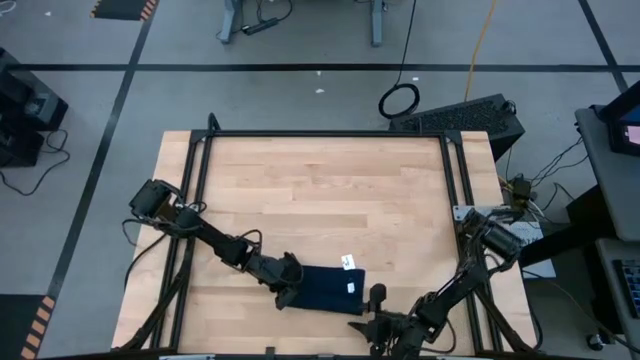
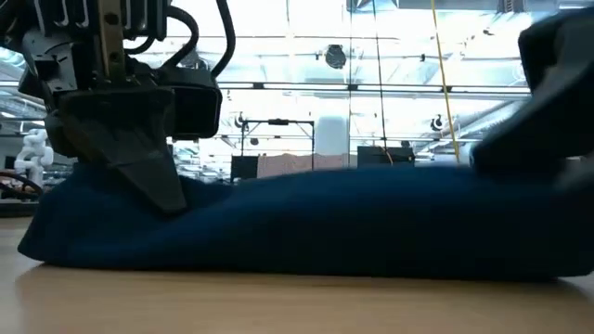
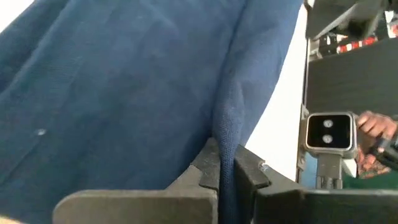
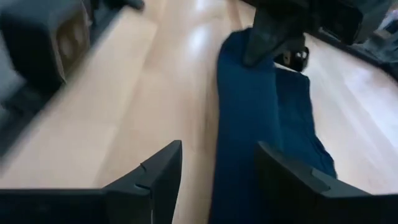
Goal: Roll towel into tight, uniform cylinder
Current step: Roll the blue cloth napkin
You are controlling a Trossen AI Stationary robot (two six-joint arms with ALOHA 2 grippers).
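Observation:
The dark navy towel [image 1: 325,290] lies folded into a flat strip near the table's front edge, with a small white tag [image 1: 348,262] at its far edge. My left gripper [image 1: 288,292] is at the towel's left end, shut on the cloth [image 3: 225,163]. My right gripper [image 1: 372,318] is at the towel's right near corner, open. In the right wrist view its gripper [image 4: 217,168] looks along the towel [image 4: 249,124], whose right end reaches in between the two fingers. The low view shows the towel [image 2: 306,223] flat on the wood. My left gripper pinches a raised fold of the towel [image 3: 227,134] at its left end between its two fingers. The fingers [image 2: 139,176] come from above, slanting down. The rest of the towel lies on the table. I cannot tell whether my right gripper's open fingers touch the towel.
The black frame rails [image 1: 200,180] run along the table's left, right and far sides. Bare wood [image 1: 320,200] lies beyond the towel. The table's front edge is close behind the towel and my right gripper.

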